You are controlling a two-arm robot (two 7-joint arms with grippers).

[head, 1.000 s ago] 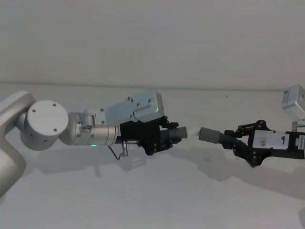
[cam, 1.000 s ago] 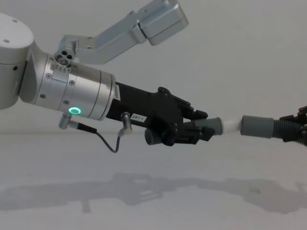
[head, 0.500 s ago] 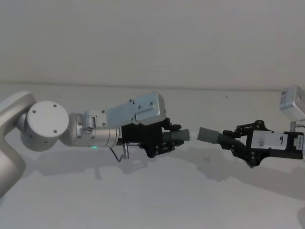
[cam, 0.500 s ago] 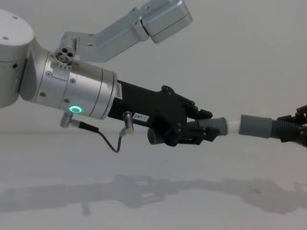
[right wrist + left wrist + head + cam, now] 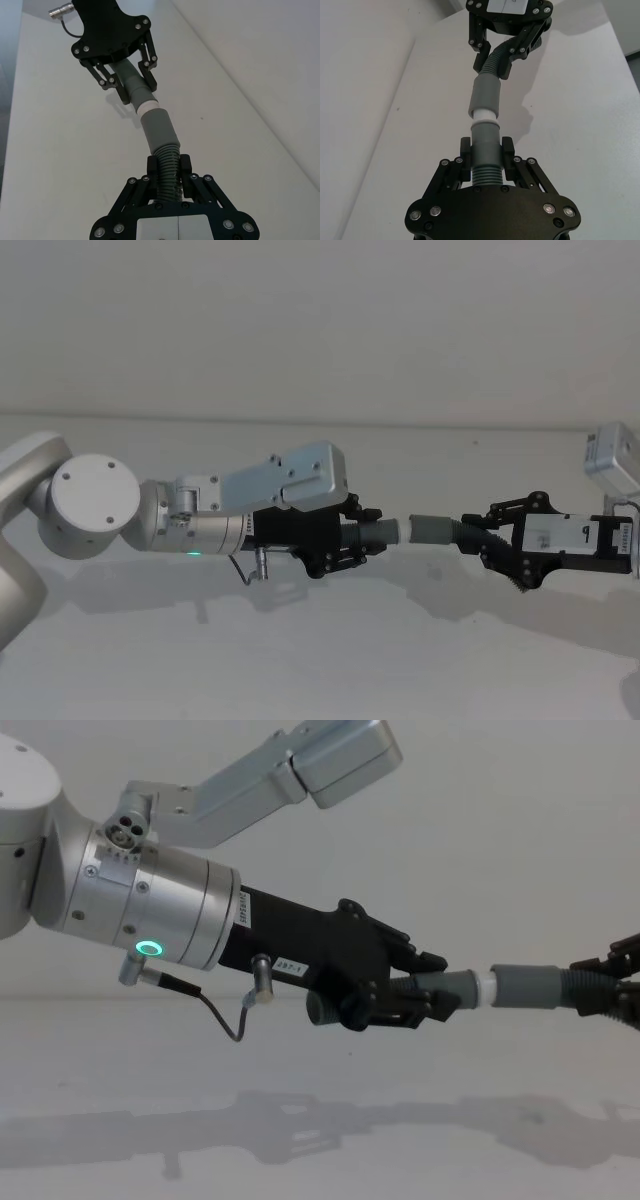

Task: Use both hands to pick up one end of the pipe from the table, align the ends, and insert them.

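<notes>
A: Where are the two claws right now?

B: Both are raised above the desk (image 5: 320,670), facing each other across the middle of the head view. The left claw (image 5: 352,532) reaches in from the left on its silver wrist (image 5: 150,910), where a green ring light (image 5: 150,948) glows and a thin cable (image 5: 215,1015) hangs below. The right claw (image 5: 493,543) reaches in from the right.

A: What is each one doing?

B: The left claw is clamped on the white-tipped pipe piece (image 5: 485,145); in the left wrist view its fingers (image 5: 465,155) press on either side of the smooth grey collar. The right claw is clamped on the sleeve pipe piece (image 5: 159,131), its fingers (image 5: 186,172) gripping the ribbed part just behind the wide sleeve.

A: And the ends, are they together?

B: The white tip (image 5: 485,988) meets the mouth of the grey sleeve (image 5: 530,986). From the chest view a short white band shows between the left piece's collar and the sleeve rim, so the tip is touching or just inside the sleeve, not pushed fully home. How deep it sits I cannot tell.

A: Are they lined up?

B: Close to one line in the head and chest views, roughly level. In the right wrist view the sleeve piece bends slightly where it leaves the claw, while the tip and sleeve point at each other.

A: Anything touching the desk?

B: No; only shadows of the arms lie on it.
</notes>
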